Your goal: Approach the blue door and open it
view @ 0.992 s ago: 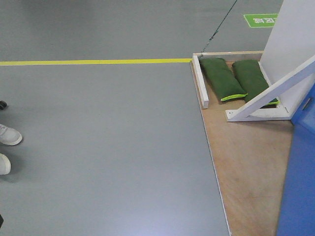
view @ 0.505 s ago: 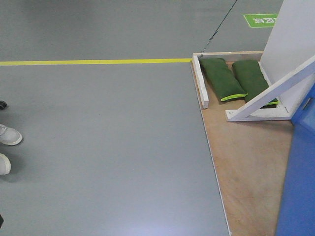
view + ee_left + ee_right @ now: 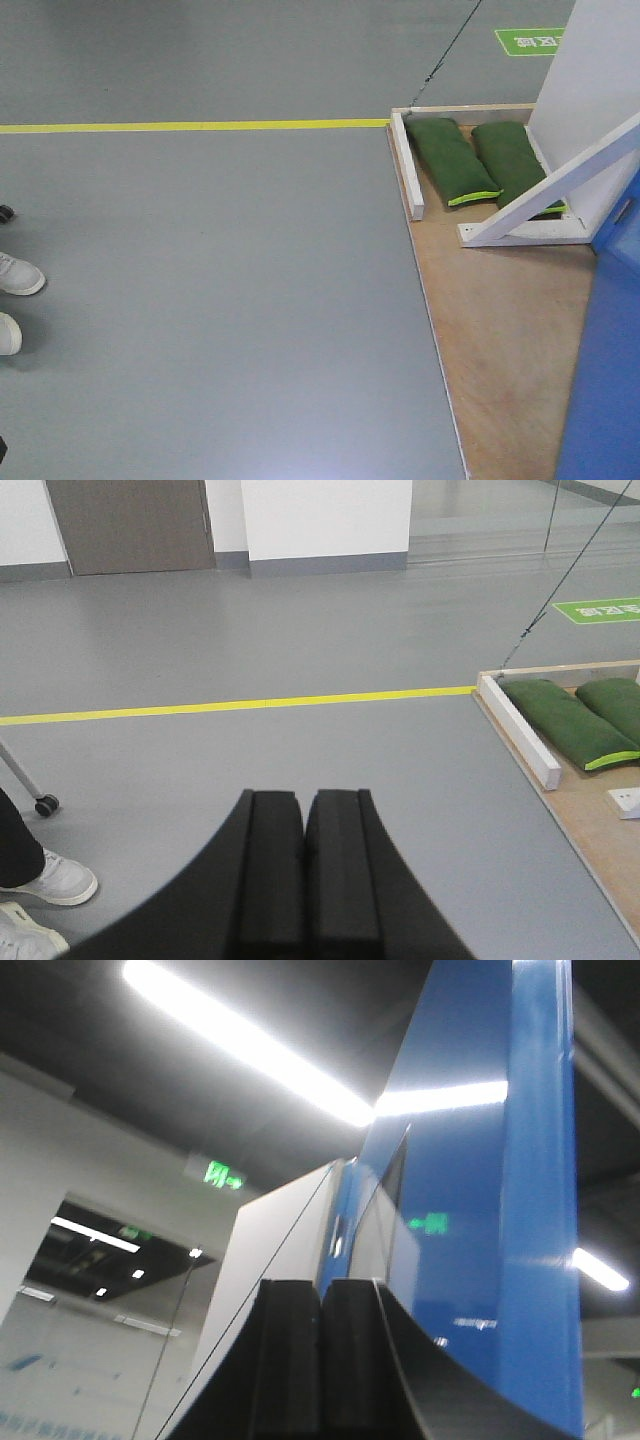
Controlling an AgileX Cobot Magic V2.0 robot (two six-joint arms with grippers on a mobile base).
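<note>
Door: the blue door stands close on the robot's right, on a plywood base; its handle is out of view.
Bracing: a white brace and green sandbags lie just beyond the door, likely to steady its frame.
Left gripper: pads pressed together, empty, aimed at open floor left of the door.
Right gripper: pads together, empty, raised close to the door's face, presumably readied for the lever.

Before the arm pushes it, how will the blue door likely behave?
The blue door is a tall flat panel, so probably stiff. Its gloss mirrors the ceiling lights, so a push may slide on it. The white brace and green bags nearby suggest it is weighted against tipping.
</note>
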